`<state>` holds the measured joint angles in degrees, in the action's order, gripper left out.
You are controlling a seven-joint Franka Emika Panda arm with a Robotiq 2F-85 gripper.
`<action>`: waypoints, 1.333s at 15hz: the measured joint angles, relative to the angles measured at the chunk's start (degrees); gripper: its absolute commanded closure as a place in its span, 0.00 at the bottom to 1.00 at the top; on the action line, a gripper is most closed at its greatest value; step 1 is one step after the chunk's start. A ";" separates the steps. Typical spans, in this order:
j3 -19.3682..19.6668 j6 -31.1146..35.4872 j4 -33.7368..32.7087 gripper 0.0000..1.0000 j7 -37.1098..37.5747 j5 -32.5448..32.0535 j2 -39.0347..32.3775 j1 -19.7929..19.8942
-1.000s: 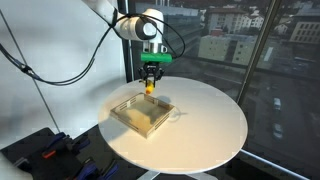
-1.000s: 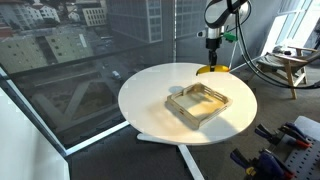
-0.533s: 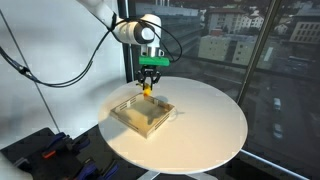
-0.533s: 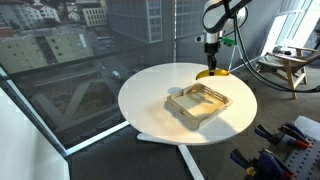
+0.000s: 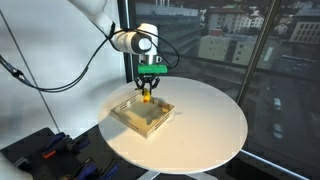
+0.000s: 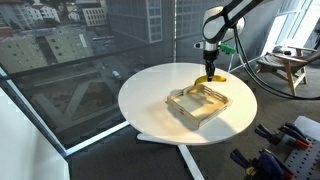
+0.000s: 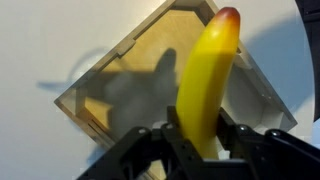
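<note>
Yellow banana (image 7: 205,80) is clamped in the gripper (image 7: 200,142); the jaws are pinched narrow around its middle, one finger on each side.

Orientation: the long axis runs close to level, above the tray (image 5: 125,118). In the wrist view the fruit runs straight away from the fingers, curving slightly, and its reddish tip lies towards the tray's far corner.

Position, relative to the tray: the banana (image 5: 147,93) hangs over the tray's middle.

The tray is shallow, square and tan, with low walls. It sits towards the arm's side of a round white table (image 5: 205,120).
</note>
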<state>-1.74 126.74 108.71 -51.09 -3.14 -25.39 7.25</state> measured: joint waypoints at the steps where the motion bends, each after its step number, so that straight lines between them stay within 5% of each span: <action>1: 0.00 1.04 0.43 0.84 -0.12 0.00 -0.31 0.00; 20: 0.00 8.33 2.25 0.84 -2.06 0.00 -5.10 0.27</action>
<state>-1.74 135.07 110.96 -53.14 -3.14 -30.49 7.52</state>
